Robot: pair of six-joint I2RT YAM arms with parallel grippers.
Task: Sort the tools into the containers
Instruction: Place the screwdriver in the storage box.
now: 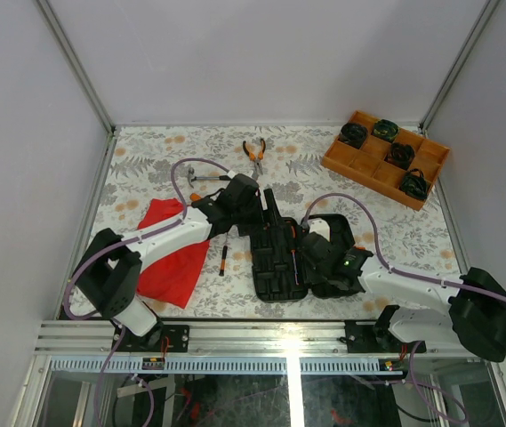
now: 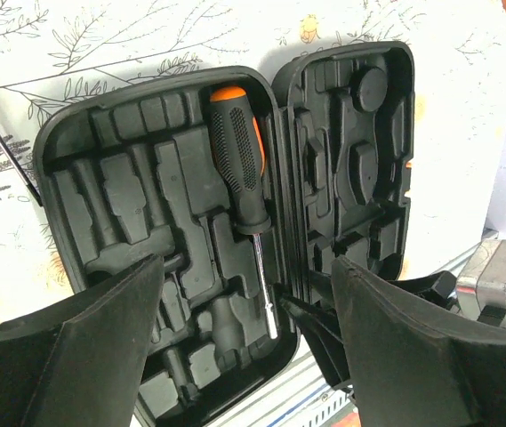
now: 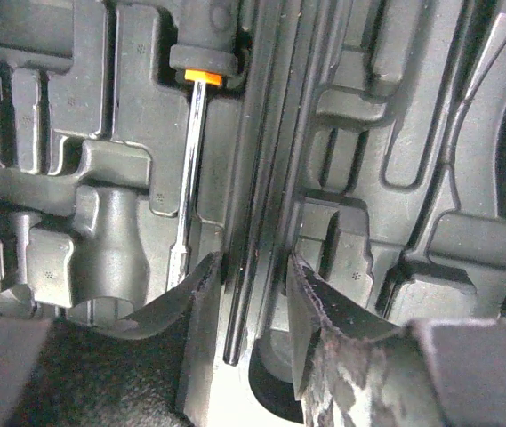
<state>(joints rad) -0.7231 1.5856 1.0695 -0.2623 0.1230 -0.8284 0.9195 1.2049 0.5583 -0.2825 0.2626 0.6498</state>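
Filling the open case (image 1: 275,258) on the table (image 1: 146,151), one screwdriver (image 2: 237,151) seated beside its hinge (image 3: 253,178), the left claw (image 2: 245,285) hangs released and empty while the right claw (image 3: 251,276) straddles that hinge, grip unclear, so the next move probably calls for fetching the loose screwdriver (image 1: 222,259).

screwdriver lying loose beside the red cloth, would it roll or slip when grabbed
The screwdriver probably rolls if nudged: round handle, thin shaft, lying flat. It looks rigid and light. The bare steel shaft may slip, so the handle seems the safer grip.
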